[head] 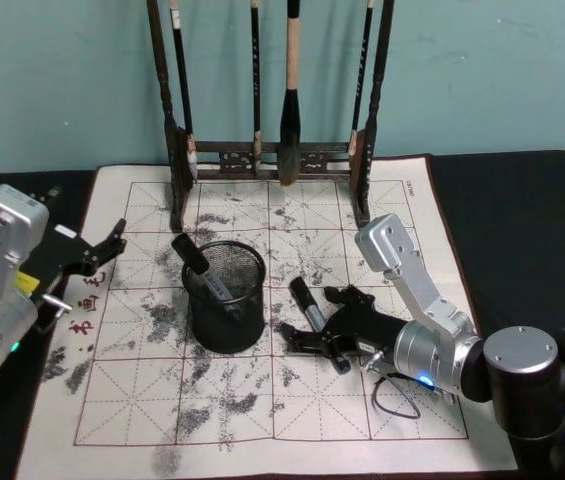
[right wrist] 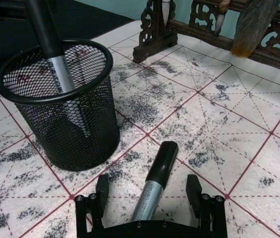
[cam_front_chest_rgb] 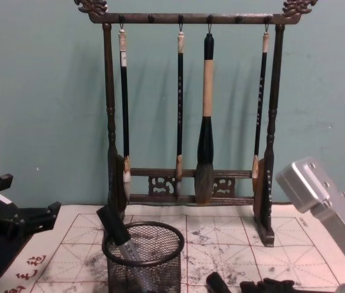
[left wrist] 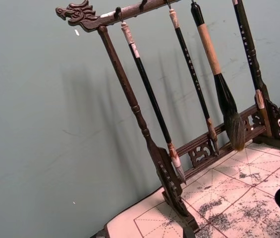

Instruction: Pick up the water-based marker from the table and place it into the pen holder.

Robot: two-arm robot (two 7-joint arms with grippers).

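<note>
A water-based marker (head: 303, 296) with a black cap and grey barrel lies on the table's ink-stained grid cloth (head: 222, 400), just right of the pen holder (head: 224, 296). In the right wrist view the marker (right wrist: 161, 162) lies flat between the fingers of my right gripper (right wrist: 147, 187). This right gripper (head: 315, 320) is open and low over the cloth, one finger on each side of the barrel. The black mesh pen holder (right wrist: 60, 106) stands upright with another marker (right wrist: 48, 44) leaning inside it. My left gripper (head: 99, 256) hovers open at the cloth's left edge.
A tall dark wooden brush rack (head: 262, 155) with several hanging brushes stands at the back of the cloth, behind the holder. Red characters (head: 87, 305) are inked near the left edge. The cloth's front half is smudged with ink.
</note>
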